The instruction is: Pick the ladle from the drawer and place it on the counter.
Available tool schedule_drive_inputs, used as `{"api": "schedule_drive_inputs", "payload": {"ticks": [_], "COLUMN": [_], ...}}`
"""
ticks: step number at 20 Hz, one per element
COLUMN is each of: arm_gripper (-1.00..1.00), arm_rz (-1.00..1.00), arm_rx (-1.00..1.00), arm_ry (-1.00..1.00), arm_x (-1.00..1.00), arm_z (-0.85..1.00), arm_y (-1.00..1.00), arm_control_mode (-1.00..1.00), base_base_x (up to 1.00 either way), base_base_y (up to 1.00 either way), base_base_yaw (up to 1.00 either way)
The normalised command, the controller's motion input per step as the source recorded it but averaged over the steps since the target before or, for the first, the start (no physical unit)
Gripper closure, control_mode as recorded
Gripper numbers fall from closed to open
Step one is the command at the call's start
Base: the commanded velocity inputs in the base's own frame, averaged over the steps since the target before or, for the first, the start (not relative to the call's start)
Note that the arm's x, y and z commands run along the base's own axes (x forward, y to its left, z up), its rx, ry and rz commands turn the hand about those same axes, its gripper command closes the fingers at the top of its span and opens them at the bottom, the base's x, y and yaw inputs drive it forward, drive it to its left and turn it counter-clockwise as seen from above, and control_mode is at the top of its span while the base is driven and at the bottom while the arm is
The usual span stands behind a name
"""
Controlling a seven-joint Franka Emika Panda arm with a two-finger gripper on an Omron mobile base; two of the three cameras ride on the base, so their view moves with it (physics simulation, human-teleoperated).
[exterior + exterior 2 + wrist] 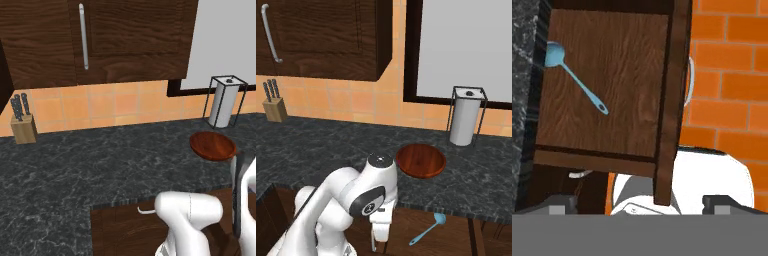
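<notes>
The dark wood drawer (612, 115) is pulled out, and I look down into it in the hand view; its front panel (671, 100) carries a curved silver handle (690, 82). The light-blue ladle (576, 79) lies on the drawer floor, bowl toward the counter (522, 55), handle slanting away. The ladle (428, 231) also lies in the open drawer below the counter edge (456, 212), to the right of my hand. My gripper (642, 205) is open above the drawer, well short of the ladle, with nothing between its fingertips (562, 205).
On the black counter (75, 165) stand a knife block (23, 125) at the back left, a round reddish-brown plate (213, 146) and a paper towel holder (222, 102) at the right. Upper cabinets with a steel bar handle (84, 35) hang above.
</notes>
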Motion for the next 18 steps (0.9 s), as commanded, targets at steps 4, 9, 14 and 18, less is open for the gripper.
{"api": "schedule_drive_inputs", "payload": {"ticks": [4, 9, 14, 18], "arm_gripper": [-1.00, -1.00, -1.00, -1.00], "arm_rz": [-0.29, -0.22, -0.15, -0.12], "arm_rx": [0.10, 0.11, 0.09, -0.01], "arm_ry": [0.00, 0.01, 0.00, 0.01], "arm_x": [-0.63, -0.38, -0.20, -0.03], "arm_z": [-0.24, -0.09, -0.17, -0.59], "arm_y": [-0.99, -0.86, -0.74, -0.18], "arm_control_mode": [-1.00, -1.00, -1.00, -1.00], "base_base_x": [0.00, 0.00, 0.00, 0.00], "base_base_y": [0.00, 0.00, 0.00, 0.00], "base_base_yaw": [0.00, 0.00, 0.00, 0.00]}}
